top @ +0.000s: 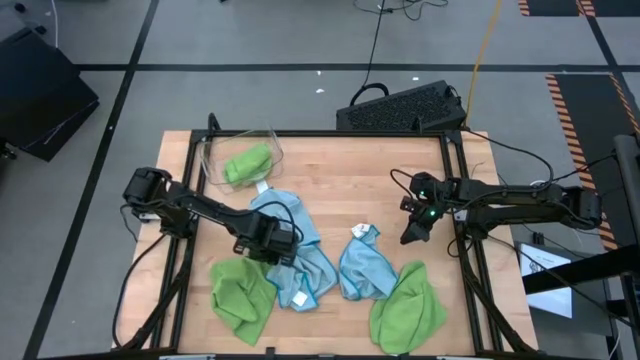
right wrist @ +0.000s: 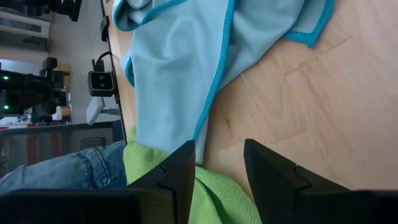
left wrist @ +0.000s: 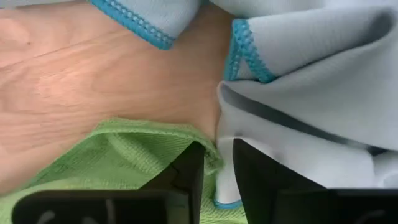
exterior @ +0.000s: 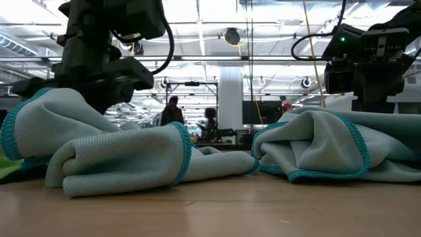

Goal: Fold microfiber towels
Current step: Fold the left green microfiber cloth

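Your high camera looks straight down on the whole pale wooden table point(top: 330, 170), while your low camera sits at tabletop level, very near the crumpled light blue microfiber towels point(exterior: 118, 155), and faces across them into the room behind. Your left wrist camera hangs close over a lime green microfiber towel point(left wrist: 118, 158) and a blue one on the wood. Your right wrist camera looks across the table from low down, sharing those blue towels with the low view.

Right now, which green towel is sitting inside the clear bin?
The folded green towel in the clear bin, at the table's far left. The other two green towels lie crumpled along the near edge.
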